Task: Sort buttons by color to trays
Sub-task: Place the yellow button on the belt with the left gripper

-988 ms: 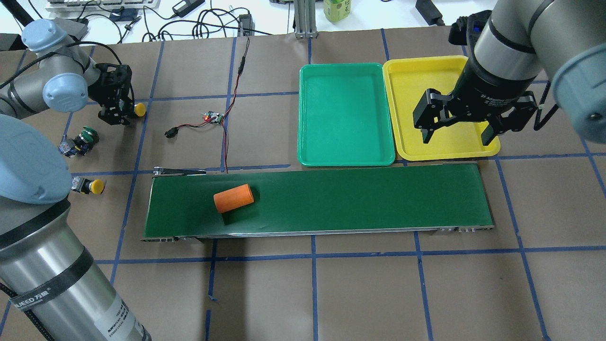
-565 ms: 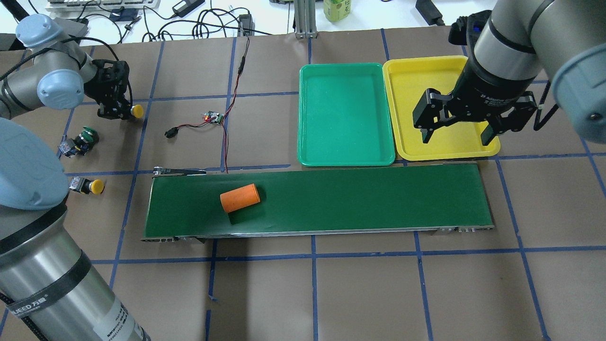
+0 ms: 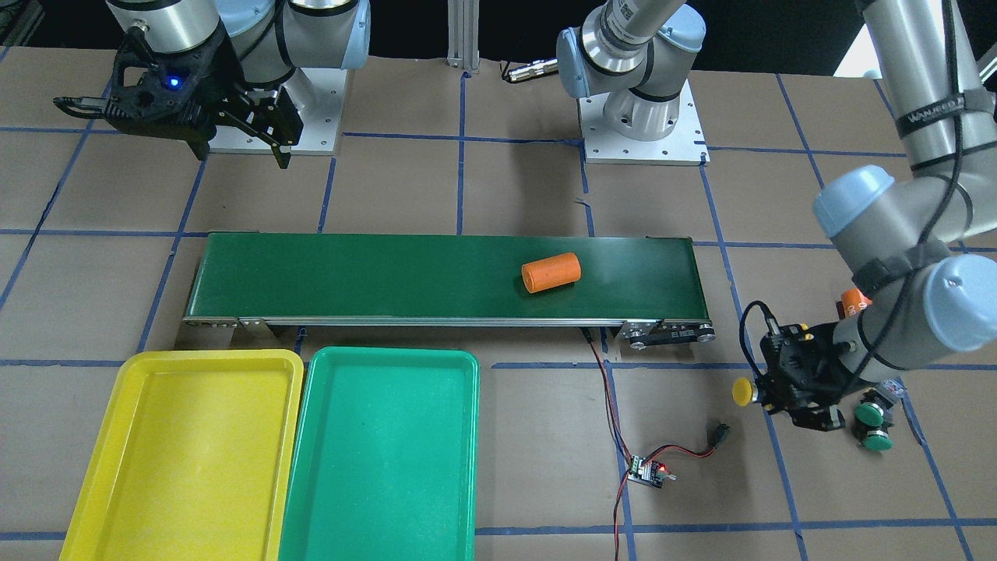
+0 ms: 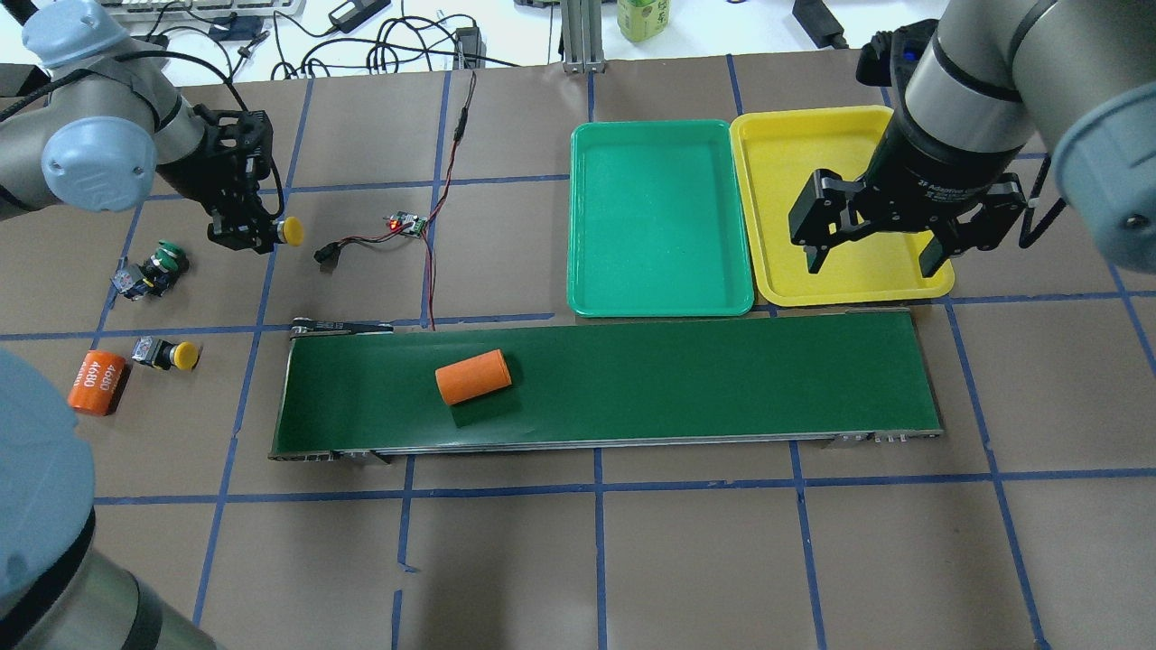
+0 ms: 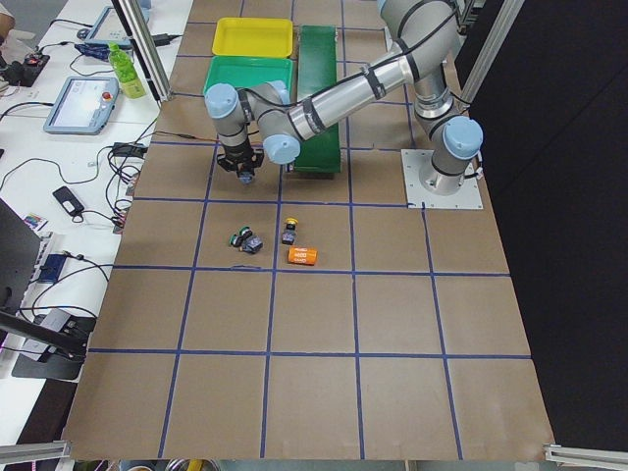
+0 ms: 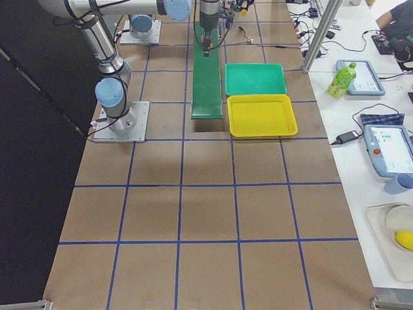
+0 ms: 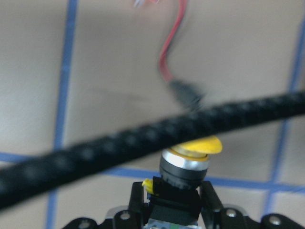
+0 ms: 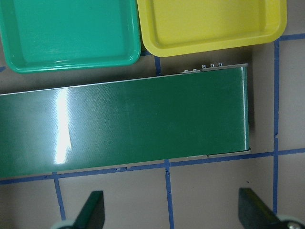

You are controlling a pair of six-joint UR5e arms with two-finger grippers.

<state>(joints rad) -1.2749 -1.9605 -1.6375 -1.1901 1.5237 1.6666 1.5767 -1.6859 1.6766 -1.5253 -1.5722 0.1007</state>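
L pincer (image 4: 262, 237) w/ button (image 4: 291, 231) nearer belt (image 4: 677, 379)

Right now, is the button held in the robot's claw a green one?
No, the button clamped in the left gripper has a yellow cap.

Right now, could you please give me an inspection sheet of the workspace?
Surface: table under brown paper with a blue tape grid; no spills seen.
Job's things: held yellow button in the left gripper; loose yellow button and green button on the table; fourth button not made out; green tray and yellow tray both empty.
Clutter: orange cylinder lying on the conveyor belt; 4680 cylinder beside the loose yellow button.
Grippers: left gripper shut on the held yellow button; right gripper open, empty, raised clear of the table.
Cables: red-black wire with a small circuit board, running to the belt's end.
Surroundings: bench with cables and a green bottle.
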